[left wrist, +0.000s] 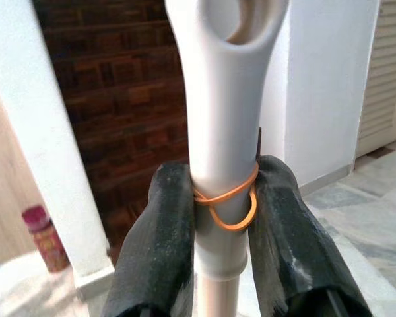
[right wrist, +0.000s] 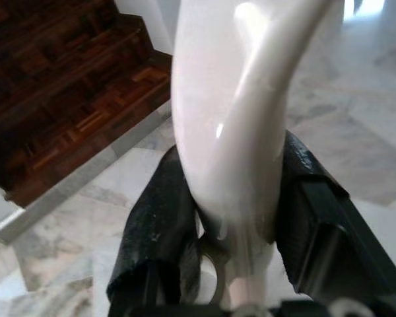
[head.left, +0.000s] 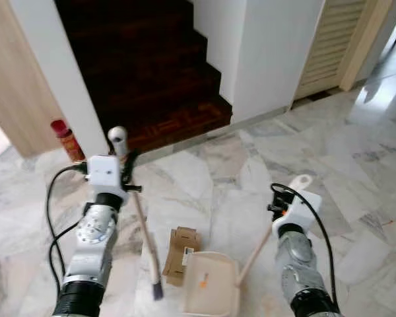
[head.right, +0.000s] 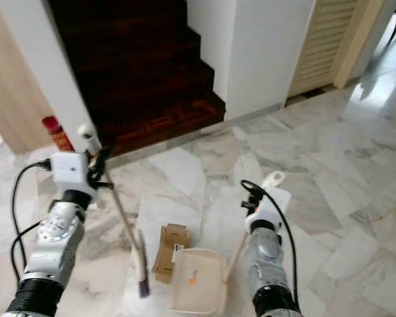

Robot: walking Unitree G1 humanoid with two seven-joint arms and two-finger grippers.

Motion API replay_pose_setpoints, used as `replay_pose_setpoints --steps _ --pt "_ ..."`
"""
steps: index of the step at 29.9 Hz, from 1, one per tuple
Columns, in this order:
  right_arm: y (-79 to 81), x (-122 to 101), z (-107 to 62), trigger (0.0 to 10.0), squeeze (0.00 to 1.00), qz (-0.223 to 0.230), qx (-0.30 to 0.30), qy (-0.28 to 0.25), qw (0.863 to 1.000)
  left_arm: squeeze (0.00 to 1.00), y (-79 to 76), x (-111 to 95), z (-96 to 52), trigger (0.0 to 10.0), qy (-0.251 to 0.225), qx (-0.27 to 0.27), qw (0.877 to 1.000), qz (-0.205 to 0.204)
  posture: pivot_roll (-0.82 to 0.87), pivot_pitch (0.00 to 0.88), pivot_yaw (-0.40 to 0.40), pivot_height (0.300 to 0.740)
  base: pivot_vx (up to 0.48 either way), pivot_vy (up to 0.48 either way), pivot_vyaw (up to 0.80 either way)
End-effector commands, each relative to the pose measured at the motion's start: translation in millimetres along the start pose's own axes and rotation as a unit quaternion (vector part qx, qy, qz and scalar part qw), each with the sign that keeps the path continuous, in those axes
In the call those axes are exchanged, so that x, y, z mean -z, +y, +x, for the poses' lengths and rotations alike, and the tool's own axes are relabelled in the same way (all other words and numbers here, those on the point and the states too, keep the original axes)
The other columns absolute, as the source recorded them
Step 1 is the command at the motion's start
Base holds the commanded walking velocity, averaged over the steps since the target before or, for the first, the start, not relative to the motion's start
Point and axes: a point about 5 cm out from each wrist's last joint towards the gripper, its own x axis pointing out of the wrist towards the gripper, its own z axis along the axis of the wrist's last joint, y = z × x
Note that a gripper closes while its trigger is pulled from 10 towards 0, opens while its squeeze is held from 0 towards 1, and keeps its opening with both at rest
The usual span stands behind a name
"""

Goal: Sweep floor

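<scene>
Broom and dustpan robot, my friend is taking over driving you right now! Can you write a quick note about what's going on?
Left gripper: shut on the broom near its handle top; bristles on the marble floor.
Right gripper: shut on the dustpan handle; pan rests on the floor.
Cardboard scrap lies between bristles and pan, at the pan's edge.
Done: both tools held and in place.
Left: sweep the cardboard into the pan; a small orange bit is already inside.

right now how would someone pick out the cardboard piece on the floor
Start at the dark wooden stairs and come down the marble floor toward the robot. The cardboard piece lies flat between the broom and the cream dustpan, touching the pan's edge; it is brown and folded.
</scene>
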Motion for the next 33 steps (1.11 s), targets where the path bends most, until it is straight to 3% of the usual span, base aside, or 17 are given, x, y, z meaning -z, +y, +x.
replay_pose_setpoints --steps 1,18,24,31,33 --pt "-2.1 -13 3.1 10.0 0.0 0.006 0.001 -0.029 1.0 0.0 -6.1 -15 6.8 10.0 -0.033 0.01 0.999 0.006 0.04 0.0 0.051 0.74 0.398 0.0 0.0" --pt "-7.0 -16 4.2 10.0 0.0 0.014 0.015 -0.037 0.999 0.0 -7.3 -21 6.9 10.0 -0.055 0.009 0.998 -0.004 0.04 0.0 0.047 0.74 0.394 0.0 0.0" --pt "-10.1 -23 4.0 10.0 0.0 0.02 0.031 -0.064 0.997 0.0 -7.2 -25 6.9 10.0 -0.062 0.013 0.998 -0.005 0.04 0.0 0.047 0.74 0.0 0.0 0.0" --pt "-16.8 -27 3.7 10.0 0.0 -0.009 0.05 -0.074 0.996 0.0 0.0 -18 3.4 10.0 -0.043 0.026 0.999 0.014 0.04 0.0 0.048 0.74 0.0 0.0 0.0" --pt "-16.3 -23 3.5 10.0 0.0 -0.035 0.046 -0.066 0.996 0.0 3.0 -13 2.5 10.0 -0.028 0.038 0.999 0.024 0.04 0.0 0.047 0.74 0.0 0.0 0.0"
